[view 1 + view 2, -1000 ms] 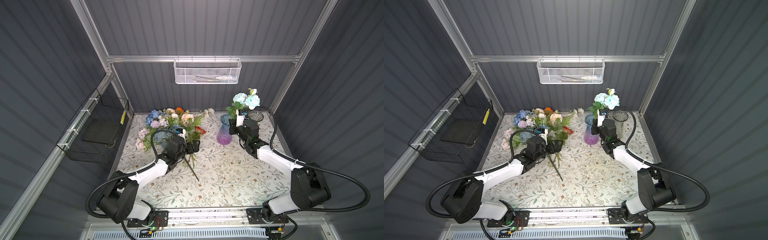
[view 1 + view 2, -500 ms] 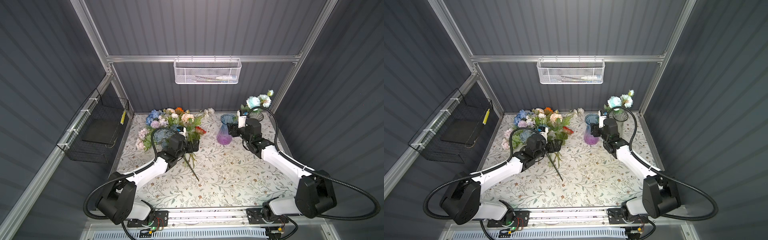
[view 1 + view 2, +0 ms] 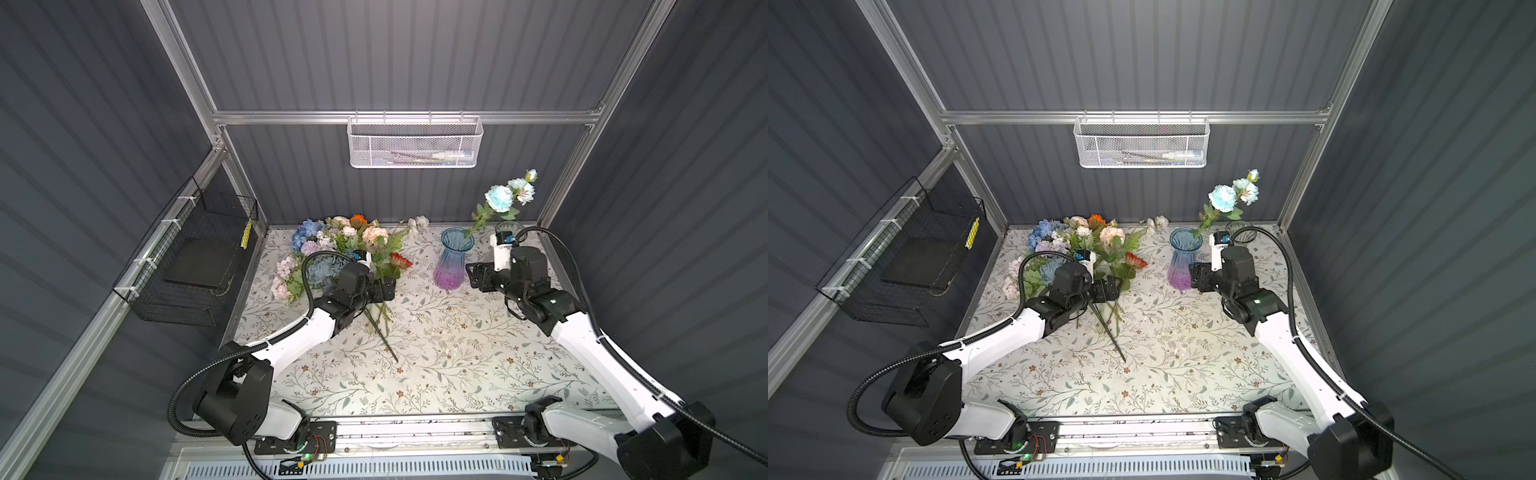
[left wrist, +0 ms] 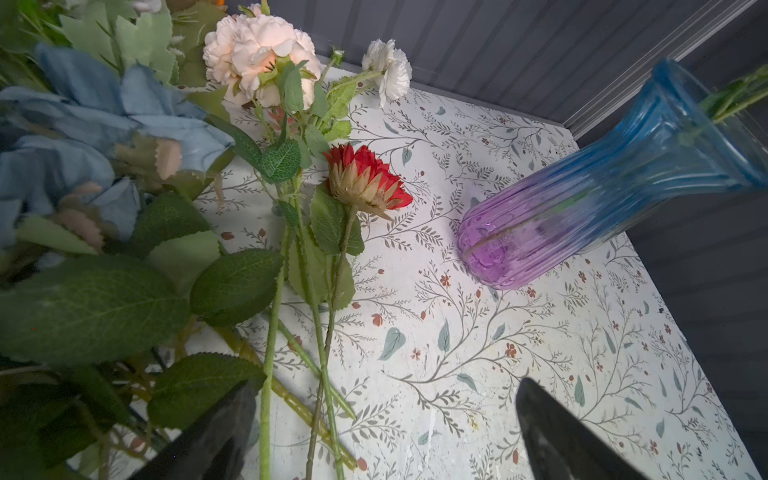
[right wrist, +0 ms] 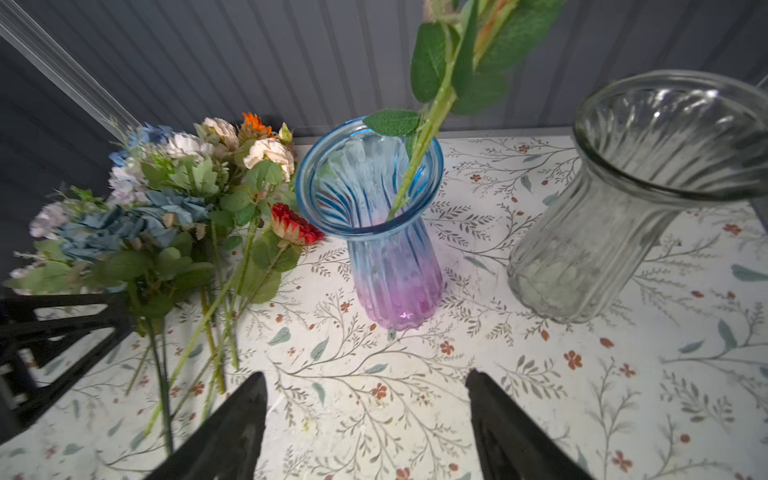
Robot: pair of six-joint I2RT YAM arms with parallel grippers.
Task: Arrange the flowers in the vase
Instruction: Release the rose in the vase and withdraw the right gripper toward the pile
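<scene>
My left fingers [image 4: 199, 440] spread wide and empty over the stems of the flowers [image 3: 345, 245] heaped back left on the counter [image 3: 457, 357]; my right fingers [image 5: 511, 432] apart, holding nothing, just beside the blue-and-purple vase [image 3: 453, 262], one pale blue flower [image 3: 498, 198] leaning in it

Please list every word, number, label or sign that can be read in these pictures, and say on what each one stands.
No text here can be read.
Yellow tag on the black wire basket: its marks are too small to read.
White tube in the white mesh basket: any print is blurred.
</scene>
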